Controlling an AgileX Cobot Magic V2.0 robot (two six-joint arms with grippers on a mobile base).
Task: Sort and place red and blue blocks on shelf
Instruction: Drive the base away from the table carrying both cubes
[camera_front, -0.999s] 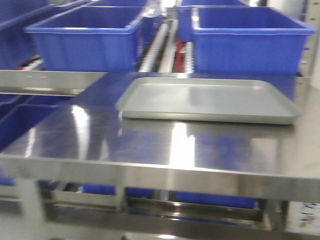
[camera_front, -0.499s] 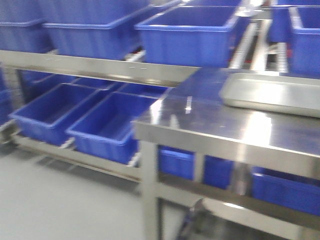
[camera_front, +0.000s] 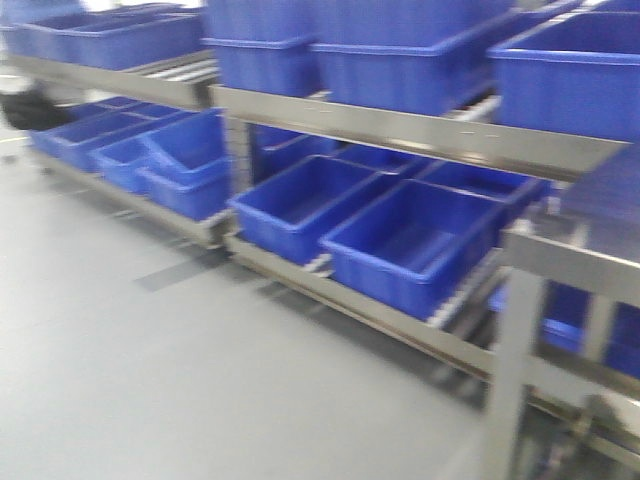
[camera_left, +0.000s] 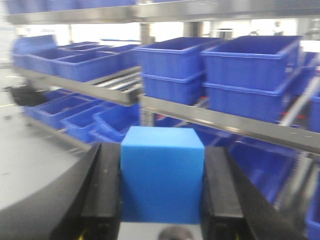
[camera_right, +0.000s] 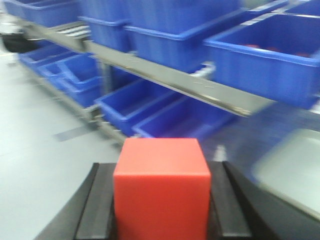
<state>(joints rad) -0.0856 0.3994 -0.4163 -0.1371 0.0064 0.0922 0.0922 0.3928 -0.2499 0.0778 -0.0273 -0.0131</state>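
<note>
In the left wrist view my left gripper (camera_left: 161, 186) is shut on the blue block (camera_left: 162, 175), its black fingers (camera_left: 102, 192) pressed flat against both sides. In the right wrist view my right gripper (camera_right: 161, 200) is shut on the red block (camera_right: 161, 190), held the same way. Beyond both hands stands the shelf (camera_front: 400, 128), a steel rack with flat front rails (camera_left: 220, 122) and roller tracks, well away from the blocks. Neither gripper shows in the exterior front-facing view.
Large blue bins (camera_front: 410, 245) fill the upper and lower tiers of the rack. A steel table corner with its leg (camera_front: 515, 360) stands at the right, and a grey tray (camera_right: 292, 172) lies on it. Grey floor (camera_front: 150, 380) spreads to the left.
The front-facing view has swung to the left: the table and grey tray slid off to the right, and the rack of blue bins with open floor now fills the picture.
</note>
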